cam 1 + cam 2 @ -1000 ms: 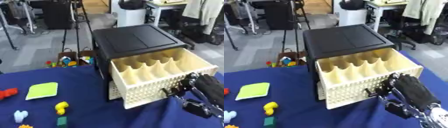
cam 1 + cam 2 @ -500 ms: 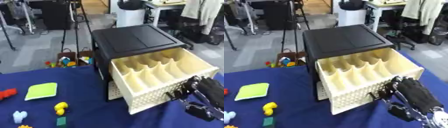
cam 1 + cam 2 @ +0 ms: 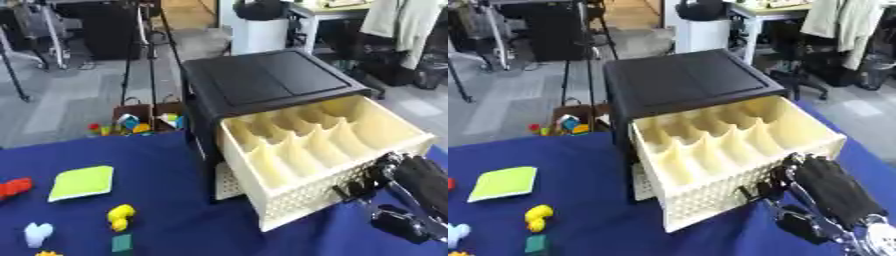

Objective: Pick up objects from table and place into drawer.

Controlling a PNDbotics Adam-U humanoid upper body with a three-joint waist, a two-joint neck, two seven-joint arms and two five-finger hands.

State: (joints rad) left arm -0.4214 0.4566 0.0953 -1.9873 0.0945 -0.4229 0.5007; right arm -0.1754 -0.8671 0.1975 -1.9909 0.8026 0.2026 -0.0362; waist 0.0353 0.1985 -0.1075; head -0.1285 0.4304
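Blue tabletop point(image 3: 157, 165) in an office; cream drawer point(image 3: 324, 150) pulled out of black cabinet point(image 3: 262, 82); right hand point(image 3: 798, 175), fingers curled on drawer front; toys point(image 3: 121, 216) left of the cabinet.

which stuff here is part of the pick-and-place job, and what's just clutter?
Job:
- cream drawer, pulled open, compartments look empty
- black cabinet housing it
- right hand, fingers at the drawer front
- yellow piece, green flat pad, red piece, white piece, small green block on the blue table

Clutter:
- toy box on the floor
- office chairs, tripod behind
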